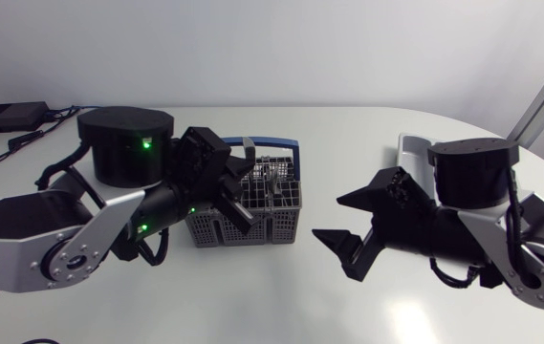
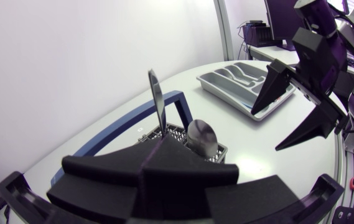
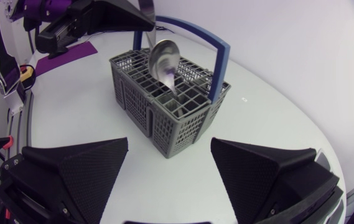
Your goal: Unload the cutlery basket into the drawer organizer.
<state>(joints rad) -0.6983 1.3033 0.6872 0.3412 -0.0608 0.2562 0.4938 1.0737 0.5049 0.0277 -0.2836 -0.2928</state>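
The grey cutlery basket (image 1: pixel 273 204) with its blue handle (image 2: pixel 122 133) stands mid-table. Over its left part my left gripper (image 1: pixel 240 201) is shut on a knife (image 2: pixel 156 102), whose blade stands up ahead of the fingertips (image 2: pixel 163 144). A spoon (image 2: pixel 201 137) stands bowl-up in the basket beside it. The right wrist view looks at the basket (image 3: pixel 158 118), the spoon (image 3: pixel 164 57) and the left gripper (image 3: pixel 136 18) with the knife (image 3: pixel 148 9). My right gripper (image 1: pixel 334 218) hangs open to the right of the basket, holding nothing. The grey organizer (image 2: pixel 239 87) lies at the far right.
The organizer (image 1: pixel 407 151) is partly hidden behind my right arm in the head view. A black box with cables (image 1: pixel 9 117) sits at the table's back left. Bare white tabletop runs along the front.
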